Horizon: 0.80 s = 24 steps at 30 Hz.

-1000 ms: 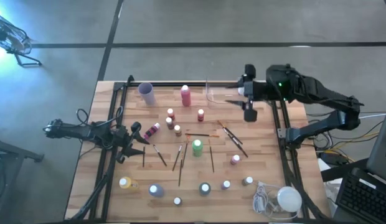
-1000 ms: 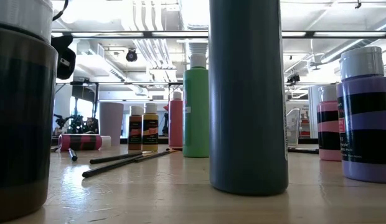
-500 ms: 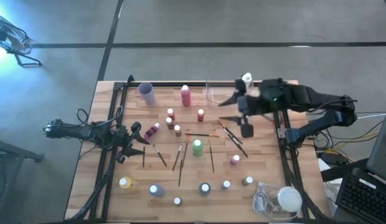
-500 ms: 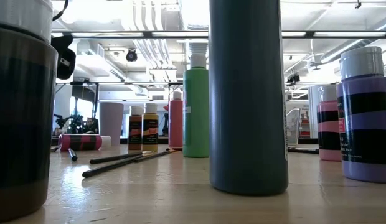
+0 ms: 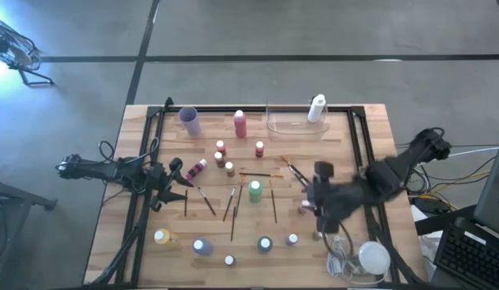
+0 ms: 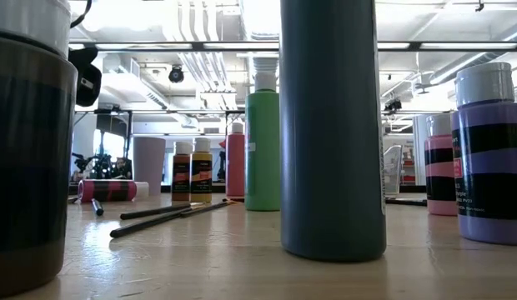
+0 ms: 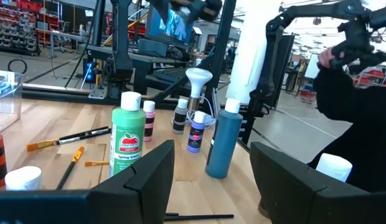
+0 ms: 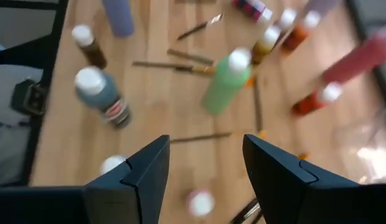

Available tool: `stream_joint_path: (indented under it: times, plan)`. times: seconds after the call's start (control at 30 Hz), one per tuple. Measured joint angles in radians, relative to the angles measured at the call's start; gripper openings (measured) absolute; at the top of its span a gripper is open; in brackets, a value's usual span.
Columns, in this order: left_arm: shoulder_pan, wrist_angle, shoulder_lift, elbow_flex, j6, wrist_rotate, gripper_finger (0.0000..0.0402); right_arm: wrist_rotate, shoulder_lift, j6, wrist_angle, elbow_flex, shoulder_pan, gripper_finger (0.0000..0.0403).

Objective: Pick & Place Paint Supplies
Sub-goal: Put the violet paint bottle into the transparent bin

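The right gripper [image 5: 320, 211], jaws apart and empty, hangs over the small bottles near the pink bottle [image 5: 303, 207]: it looks to be reaching for its next pick, which calls for lining up and descending. A white bottle [image 5: 316, 108] stands in the clear tray [image 5: 283, 126]. The left gripper [image 5: 171, 187] waits open beside the brushes [image 5: 206, 201].

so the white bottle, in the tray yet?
Yes. The white bottle stands upright inside the clear tray, at its right end.
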<state>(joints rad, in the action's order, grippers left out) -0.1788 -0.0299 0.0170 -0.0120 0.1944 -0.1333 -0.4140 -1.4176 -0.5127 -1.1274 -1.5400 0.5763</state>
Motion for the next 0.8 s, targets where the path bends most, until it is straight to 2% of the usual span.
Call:
stream_joint_path:
  times: [0.17, 0.3, 0.53, 0.8]
  plan:
    - [0.000, 0.000, 0.000, 0.000, 0.000, 0.000, 0.0216, -0.041, -0.056, -0.113, -0.001, 0.048, 0.096, 0.0191]
    - [0.000, 0.000, 0.000, 0.000, 0.000, 0.000, 0.0216, -0.080, -0.105, -0.173, 0.007, 0.088, 0.114, 0.0181]
    - [0.000, 0.000, 0.000, 0.000, 0.000, 0.000, 0.0216, -0.059, -0.192, -0.280, 0.008, 0.123, 0.105, 0.0181]
    - [0.000, 0.001, 0.000, 0.000, 0.000, 0.000, 0.0216, -0.004, -0.220, -0.371, 0.088, 0.136, 0.106, 0.0210]
